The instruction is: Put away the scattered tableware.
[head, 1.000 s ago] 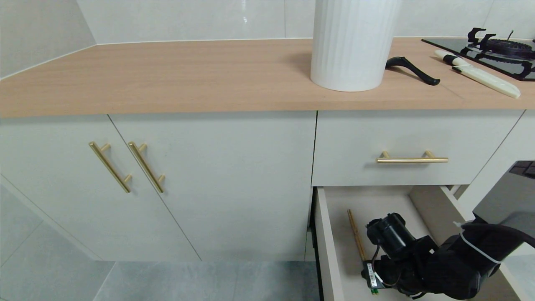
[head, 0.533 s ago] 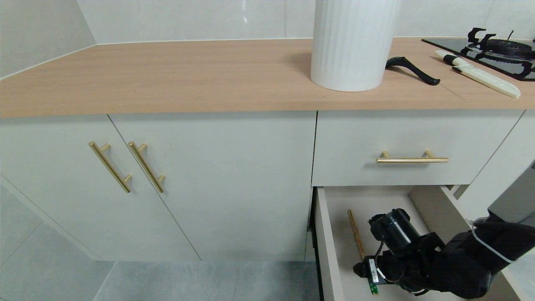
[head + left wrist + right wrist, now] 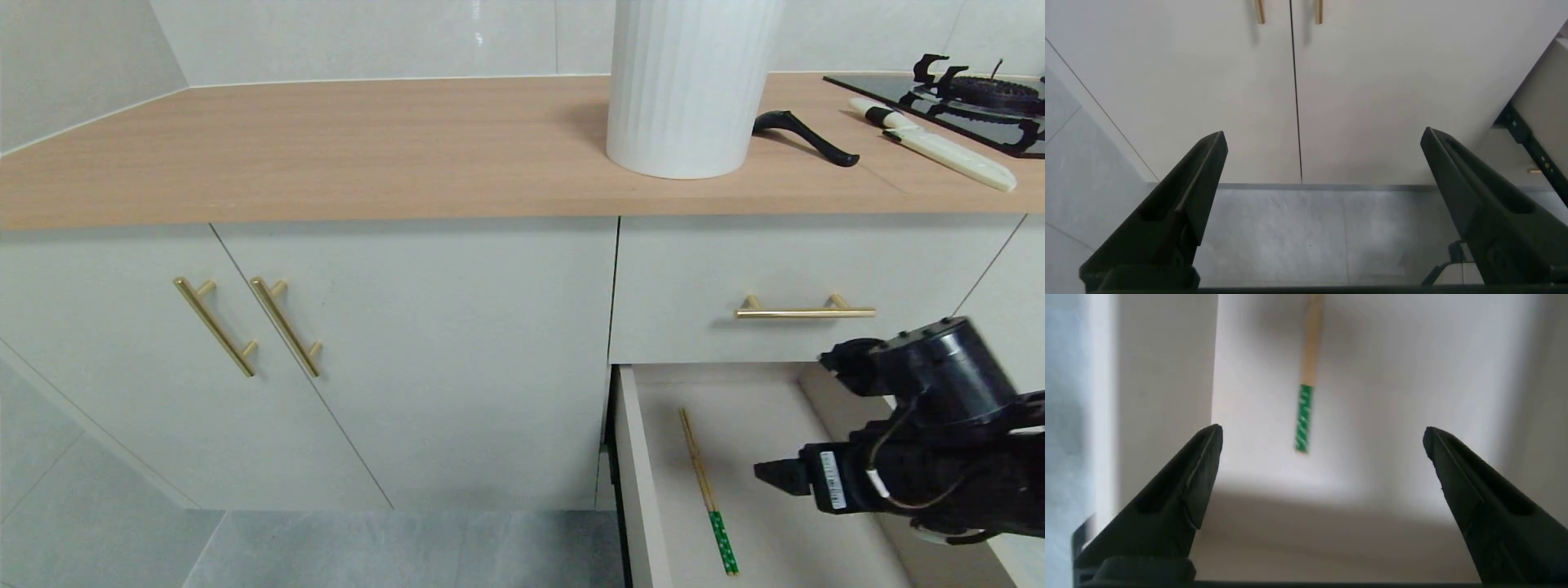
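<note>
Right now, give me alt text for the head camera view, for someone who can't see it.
Chopsticks lie in an open drawer, with the right end effector open above it, holding nothing. On the wooden counter above sit a white ribbed container, a black handle and a pale knife.

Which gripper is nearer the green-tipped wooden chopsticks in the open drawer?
Right. The right gripper hangs open over the white drawer, beside the green-tipped wooden chopsticks; the left gripper faces the closed cabinet doors, outside the drawer.
</note>
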Tool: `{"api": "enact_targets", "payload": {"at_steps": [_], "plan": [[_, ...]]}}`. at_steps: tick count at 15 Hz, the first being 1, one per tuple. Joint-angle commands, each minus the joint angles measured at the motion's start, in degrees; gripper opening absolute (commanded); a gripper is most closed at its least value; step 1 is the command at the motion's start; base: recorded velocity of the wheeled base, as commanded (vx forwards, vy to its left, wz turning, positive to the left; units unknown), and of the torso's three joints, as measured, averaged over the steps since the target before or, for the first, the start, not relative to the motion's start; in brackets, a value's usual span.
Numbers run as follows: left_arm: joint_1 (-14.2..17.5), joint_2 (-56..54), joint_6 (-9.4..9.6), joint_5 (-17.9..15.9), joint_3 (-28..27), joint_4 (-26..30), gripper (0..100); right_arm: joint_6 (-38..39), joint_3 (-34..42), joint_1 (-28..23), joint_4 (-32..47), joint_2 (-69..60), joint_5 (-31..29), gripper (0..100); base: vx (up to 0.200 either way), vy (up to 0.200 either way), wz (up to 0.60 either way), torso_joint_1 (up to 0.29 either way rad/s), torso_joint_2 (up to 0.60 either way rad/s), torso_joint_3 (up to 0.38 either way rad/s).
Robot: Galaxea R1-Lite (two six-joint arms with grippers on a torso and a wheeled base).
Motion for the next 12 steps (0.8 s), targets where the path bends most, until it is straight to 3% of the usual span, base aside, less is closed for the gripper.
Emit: {"api": "enact_targets", "payload": {"at_steps": [1,2,4,12], "plan": [[0.0,0.0,0.02,0.0,0.0,0.0,100,-1.9,-8.3,-2.9,11.8,-15.1,0.8,100,0.0,0.0,0.0,0.0,0.0,0.0],[0.0,0.0,0.02,0.0,0.0,0.0,100,-2.5,-10.7,-3.0,16.6,-18.1,0.8,100,0.0,0.0,0.0,0.0,0.0,0.0],[0.0,0.0,0.02,0.0,0.0,0.0,100,-5.7,-11.5,-3.0,18.7,-22.8,1.5,100,0.0,0.0,0.0,0.0,0.0,0.0],[0.0,0.0,0.02,0.0,0.0,0.0,100,-9.8,-10.7,-3.3,17.4,-28.1,1.5,100,0.0,0.0,0.0,0.008,-0.02,-0.004]]}}
